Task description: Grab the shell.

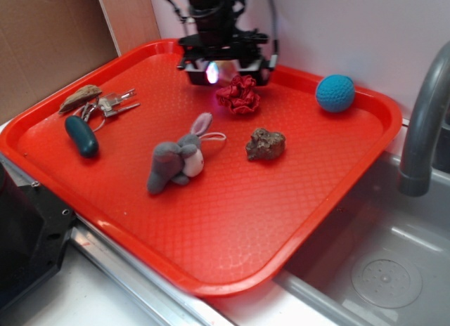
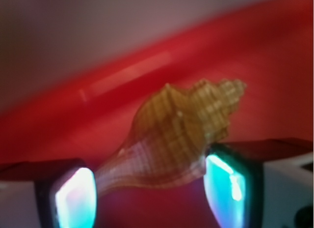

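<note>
The shell [image 2: 176, 134], tan with ribbed bands and a pointed spire toward the upper right, fills the wrist view. It lies across the gap between my fingers. Its narrow tail meets the left glowing pad [image 2: 73, 198] and its body is near the right pad [image 2: 226, 181]. My gripper [image 2: 149, 188] is closing on the shell. In the exterior view the gripper [image 1: 223, 74] sits low over the back of the red tray [image 1: 211, 256], and its body hides most of the shell.
On the tray lie a red scrunchie [image 1: 239, 95], a dark brown rock [image 1: 266, 144], a blue ball [image 1: 335, 93], a grey plush rabbit [image 1: 179, 161], keys [image 1: 112, 105] and a dark green oblong [image 1: 81, 135]. A sink and faucet [image 1: 422, 129] are at right.
</note>
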